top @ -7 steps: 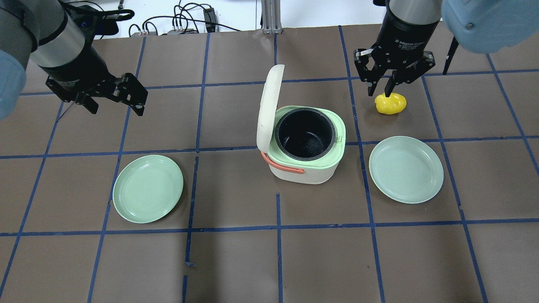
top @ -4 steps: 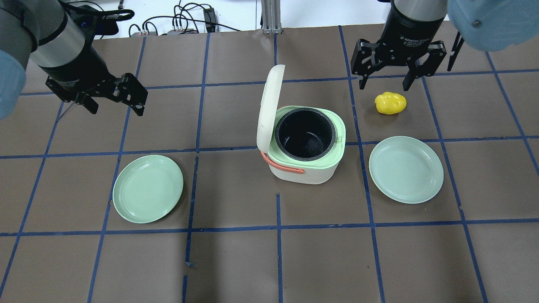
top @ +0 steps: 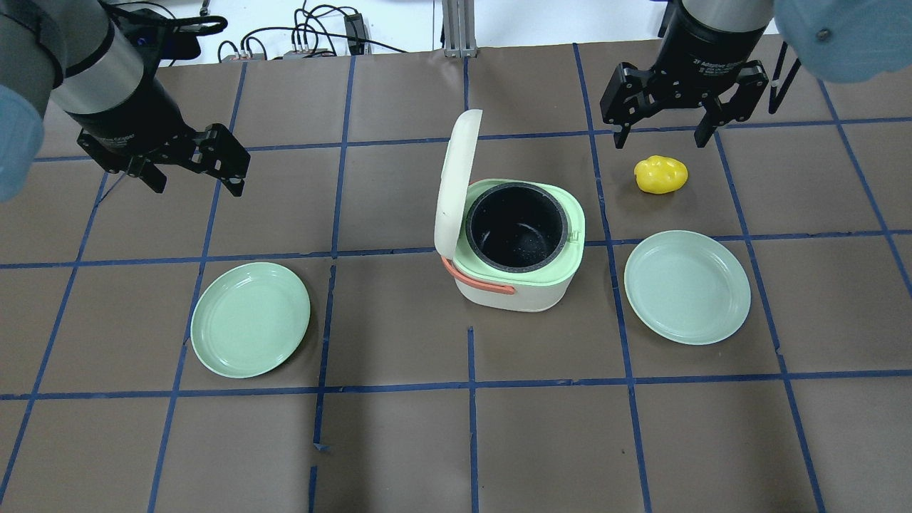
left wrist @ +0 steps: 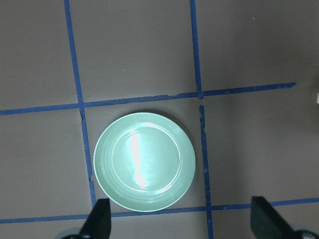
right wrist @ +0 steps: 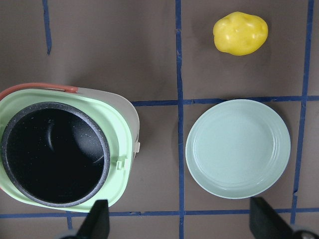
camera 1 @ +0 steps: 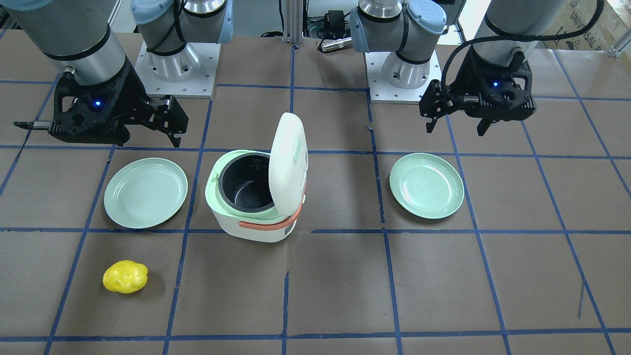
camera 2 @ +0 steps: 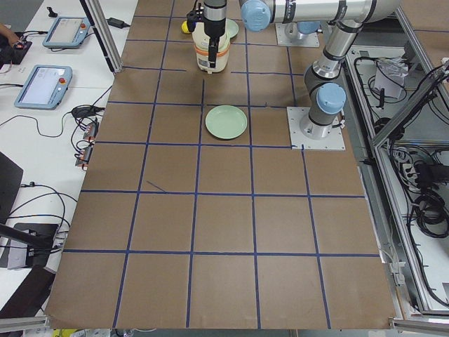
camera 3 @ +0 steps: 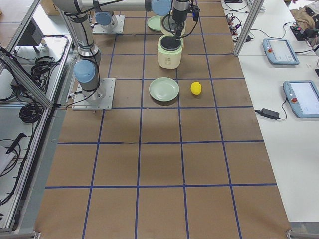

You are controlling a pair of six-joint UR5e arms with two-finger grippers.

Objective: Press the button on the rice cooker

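My left gripper (top: 198,187) and right gripper (top: 660,141) hung spread, well apart from the rice cooker (top: 516,281), its lid (top: 454,187) upright.

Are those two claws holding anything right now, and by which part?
Nothing is held. The left gripper and the right gripper are both open and empty; the yellow potato lies free on the table.

From overhead the raised lid (top: 454,178) of the rice cooker (top: 524,288) stands edge-on with its outer face turned away, so the button (camera 1: 297,148) shows only in the front-facing view, as a foreshortened pale patch. The right wrist view cuts the cooker off at its left edge. Of the right gripper (right wrist: 182,224) and the left gripper (left wrist: 182,221), each wrist view shows only dark fingertips at its bottom edge. In both side views the cooker is too small for detail.
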